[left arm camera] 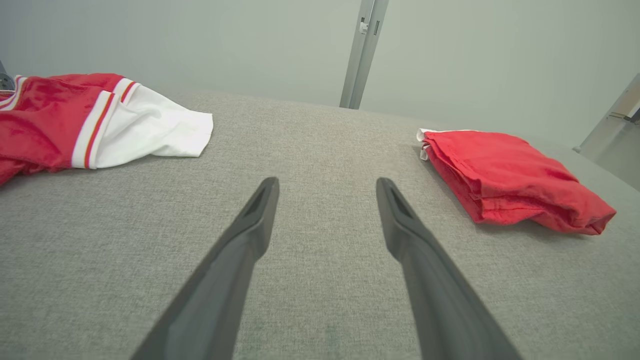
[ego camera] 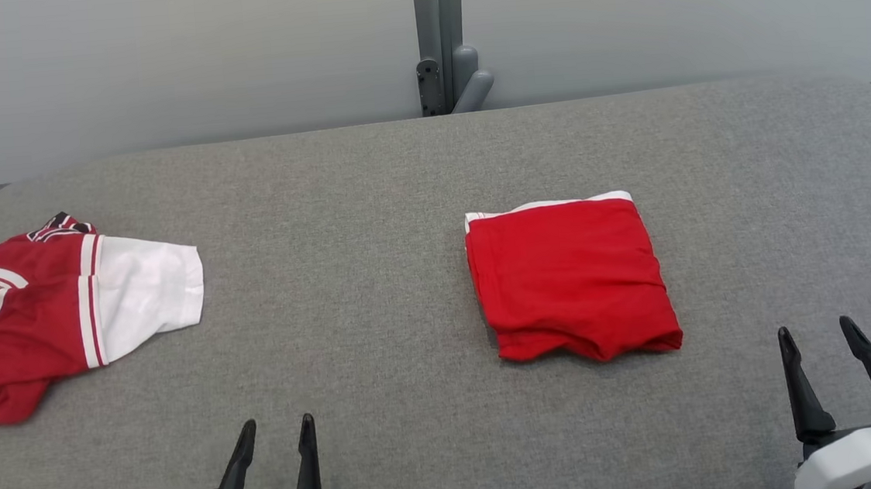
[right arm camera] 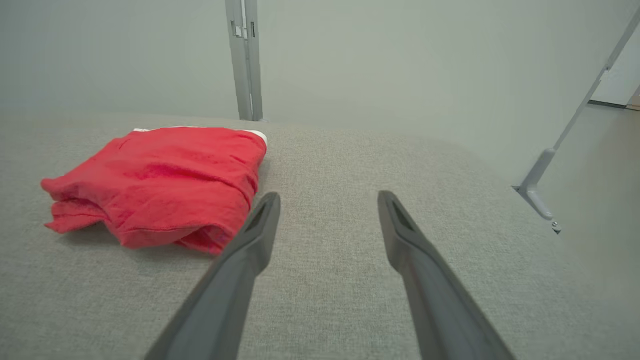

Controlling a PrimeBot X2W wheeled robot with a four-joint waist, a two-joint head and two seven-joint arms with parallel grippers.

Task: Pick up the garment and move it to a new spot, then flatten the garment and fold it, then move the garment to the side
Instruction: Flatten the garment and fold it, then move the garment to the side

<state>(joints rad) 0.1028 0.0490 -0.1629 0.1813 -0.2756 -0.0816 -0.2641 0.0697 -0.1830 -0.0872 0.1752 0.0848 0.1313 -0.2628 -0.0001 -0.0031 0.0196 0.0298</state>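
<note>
Fold done, the side move apparently to come: the folded red garment (ego camera: 572, 280) lay right of centre on the grey bench (ego camera: 372, 226), a squarish, several-layered packet with a white band showing along its far edge and its near edge soft, rounded and slightly uneven. The left hand (ego camera: 278, 422) and the right hand (ego camera: 814, 325) both stood with fingers spread wide and nothing between them, low over the near side of the bench, the right one nearer the packet but apart from it. Judged from this layout, flattening and folding looked finished, and only the shift to the side seemed left, unless the packet's present place already counted as that. That move would likely call for the right hand to close on the near edge through every layer, since the thin, matte cotton-like cloth looked limp enough to slip open if only the top ply were pinched. The bench's covering was a coarse woven fabric, likely to drag on the cloth, so a lift might suit better than a slide. Well apart at the bench's left edge lay a crumpled red-and-white jersey (ego camera: 44, 314) with striped trim and a smoother, shinier look.
</note>
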